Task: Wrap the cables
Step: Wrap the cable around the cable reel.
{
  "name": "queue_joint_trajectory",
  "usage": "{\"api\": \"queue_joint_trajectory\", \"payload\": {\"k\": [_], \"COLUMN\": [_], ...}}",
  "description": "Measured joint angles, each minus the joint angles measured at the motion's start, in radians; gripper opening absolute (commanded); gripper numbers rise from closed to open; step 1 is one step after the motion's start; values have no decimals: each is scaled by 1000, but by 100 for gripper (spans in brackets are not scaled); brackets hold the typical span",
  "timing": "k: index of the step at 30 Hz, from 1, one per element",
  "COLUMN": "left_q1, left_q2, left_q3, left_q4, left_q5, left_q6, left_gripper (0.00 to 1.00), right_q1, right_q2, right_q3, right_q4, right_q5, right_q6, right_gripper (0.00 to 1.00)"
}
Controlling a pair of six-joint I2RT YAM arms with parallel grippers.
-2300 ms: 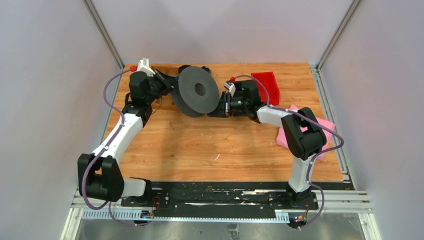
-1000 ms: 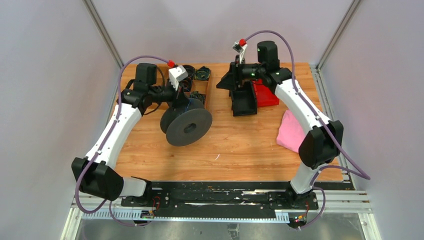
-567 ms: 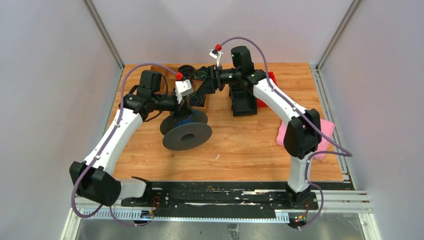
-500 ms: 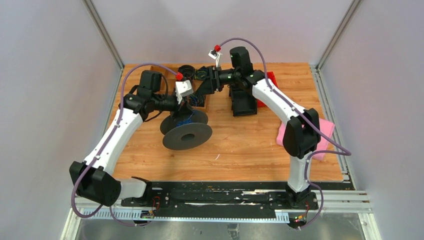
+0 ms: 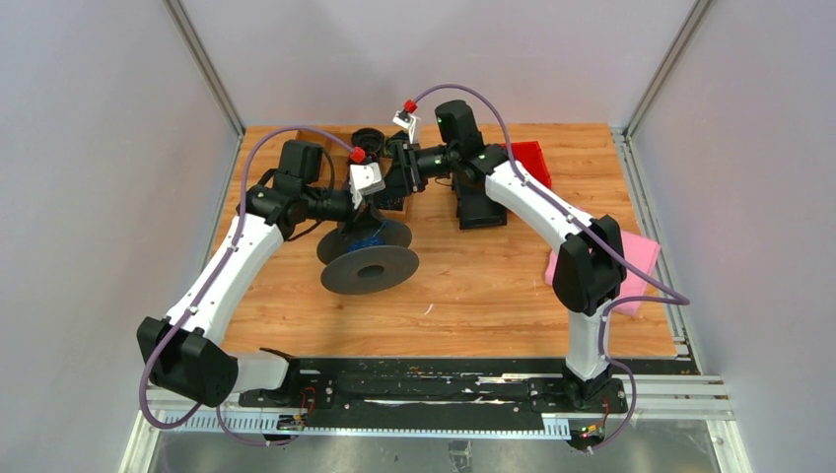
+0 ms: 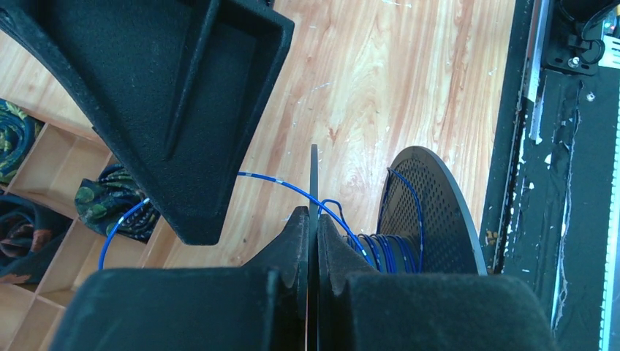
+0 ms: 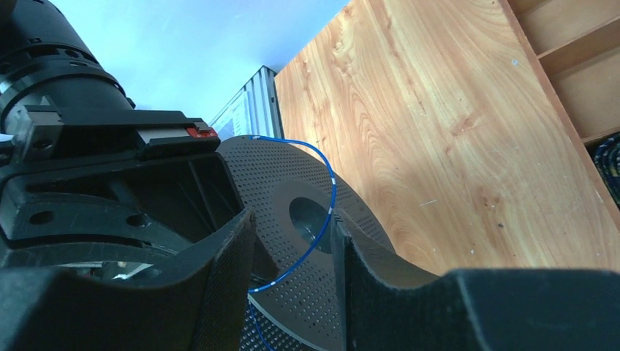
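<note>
The big grey spool point(image 5: 371, 266) is held up off the table, left of centre. My left gripper point(image 6: 313, 216) is shut on the thin edge of its rear flange point(image 6: 314, 175). Thin blue cable point(image 6: 386, 250) is wound on the hub, and a loose length point(image 6: 274, 183) runs off to the left, behind the right gripper's finger point(image 6: 168, 110). My right gripper point(image 7: 292, 224) has come in beside the left one point(image 5: 363, 209). It is open, and the blue cable point(image 7: 324, 227) passes between its fingers in front of the perforated flange point(image 7: 343, 285).
A wooden divider box point(image 6: 44, 164) holding dark coiled bundles point(image 6: 121, 213) sits behind the spool. A black bin point(image 5: 479, 207) and a red bin point(image 5: 529, 158) stand at the back right. A pink cloth point(image 5: 636, 258) lies at the right edge.
The right arm has swung left from the black bin to the spool, and its jaws are open around the cable. The left arm has stayed shut on the spool and barely moved in the last half second.
</note>
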State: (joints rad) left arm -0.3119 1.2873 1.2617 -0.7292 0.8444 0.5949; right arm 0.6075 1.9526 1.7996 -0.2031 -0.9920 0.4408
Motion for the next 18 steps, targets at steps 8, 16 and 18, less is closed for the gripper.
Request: {"api": "queue_joint_trajectory", "payload": {"k": [8, 16, 18], "left_q1": [0, 0, 0], "left_q2": [0, -23, -41], "left_q3": [0, -19, -34], "left_q4": [0, 20, 32], "left_q5": [-4, -23, -34], "left_q6": [0, -4, -12], "left_gripper": [0, 0, 0], "right_q1": [6, -2, -9], "right_q2": [0, -6, -18], "right_q3": [0, -12, -33], "right_q4": [-68, -129, -138], "right_q5": [64, 198, 229], "right_q6": [-64, -111, -121], "right_gripper": [13, 2, 1]}}
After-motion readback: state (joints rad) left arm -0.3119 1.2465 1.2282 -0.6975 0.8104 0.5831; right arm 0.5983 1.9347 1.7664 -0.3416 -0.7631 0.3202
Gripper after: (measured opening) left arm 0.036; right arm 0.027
